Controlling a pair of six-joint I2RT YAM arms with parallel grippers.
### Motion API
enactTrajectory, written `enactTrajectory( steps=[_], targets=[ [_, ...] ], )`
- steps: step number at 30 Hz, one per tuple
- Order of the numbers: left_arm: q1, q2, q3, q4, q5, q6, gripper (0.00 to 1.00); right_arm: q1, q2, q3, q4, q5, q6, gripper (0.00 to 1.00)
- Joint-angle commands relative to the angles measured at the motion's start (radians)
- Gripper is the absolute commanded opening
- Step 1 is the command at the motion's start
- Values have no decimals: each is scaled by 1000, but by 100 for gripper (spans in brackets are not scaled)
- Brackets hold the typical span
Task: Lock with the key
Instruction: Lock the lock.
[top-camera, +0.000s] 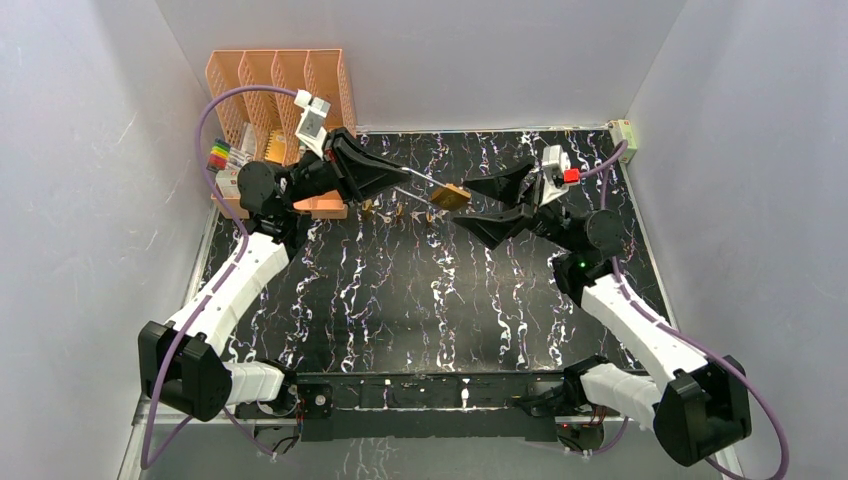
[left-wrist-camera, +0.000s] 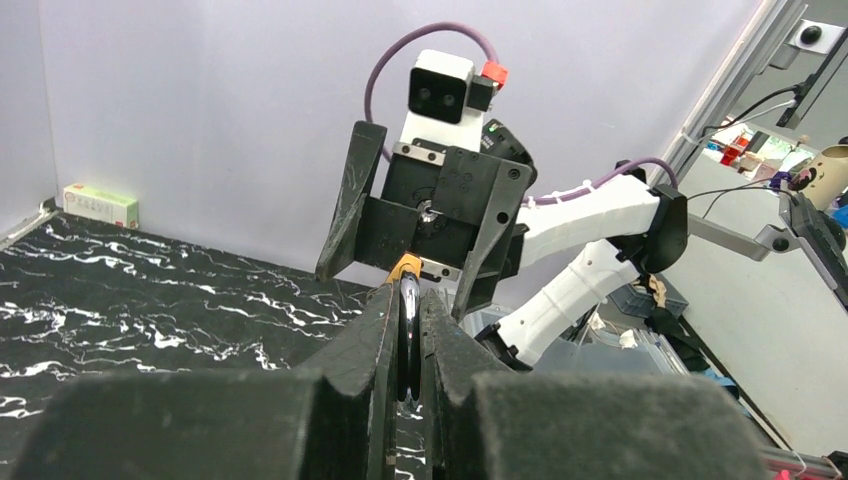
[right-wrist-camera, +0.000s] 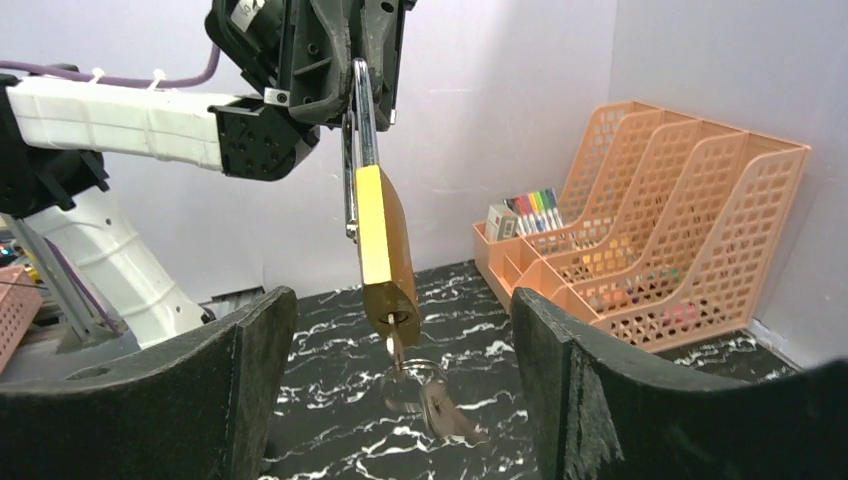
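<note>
Brass padlock (top-camera: 451, 196), rectangular body, silver shackle (right-wrist-camera: 361, 120). Held off the tabletop by the shackle, which is pinched in the closed left claw (top-camera: 402, 176). Body sticks out away from that claw, keyhole end farthest from it. In right wrist view it's seen narrow edge on. One shackle leg goes into the body; the other looks to end free beside body top, so shackle appears open, not 100% sure. Silver key (right-wrist-camera: 394, 345) sits in keyhole at the body's far end, w/ key ring (right-wrist-camera: 425, 385) and a spare key dangling off it. Padlock body is btwn the spread fingers of right claw (top-camera: 466, 203), no contact.
</note>
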Motion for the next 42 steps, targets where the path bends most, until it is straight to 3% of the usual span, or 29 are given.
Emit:
enactTrajectory(
  steps=[1, 15, 17, 19, 20, 21, 23, 27, 28, 31, 34, 36, 42],
  targets=[
    [1, -40, 63, 130, -76, -20, 0, 9, 50, 61, 245, -13, 91, 79],
    [1, -11, 81, 176, -85, -34, 0, 80, 161, 126, 336, -22, 161, 51],
    [0, -6, 81, 191, -77, -46, 0, 85, 176, 138, 343, -28, 172, 40],
    [1, -7, 75, 198, -69, -49, 0, 85, 186, 154, 335, -32, 186, 12],
    [1, -8, 71, 199, -63, -48, 0, 85, 189, 165, 320, -32, 190, 2],
    [1, -10, 68, 199, -54, -47, 0, 85, 188, 176, 295, -30, 191, 0],
    [9, -16, 61, 190, -28, -47, 0, 81, 168, 207, 191, -35, 179, 0],
    [38, -23, 86, 97, 118, -34, 0, 58, 152, 411, -351, -141, -1, 0],
    [47, -24, 96, 41, 152, -15, 4, 52, 163, 467, -450, -180, -37, 0],
    [74, -39, 145, -261, 200, 140, 31, 39, 208, 607, -663, -308, -101, 0],
    [81, -70, 227, -696, 136, 430, 43, 37, 242, 708, -832, -391, -172, 0],
    [82, -82, 262, -842, 97, 524, 46, 36, 258, 741, -898, -430, -199, 0],
    [82, -89, 293, -912, 109, 548, 52, 36, 304, 809, -1045, -483, -265, 0]
  ],
)
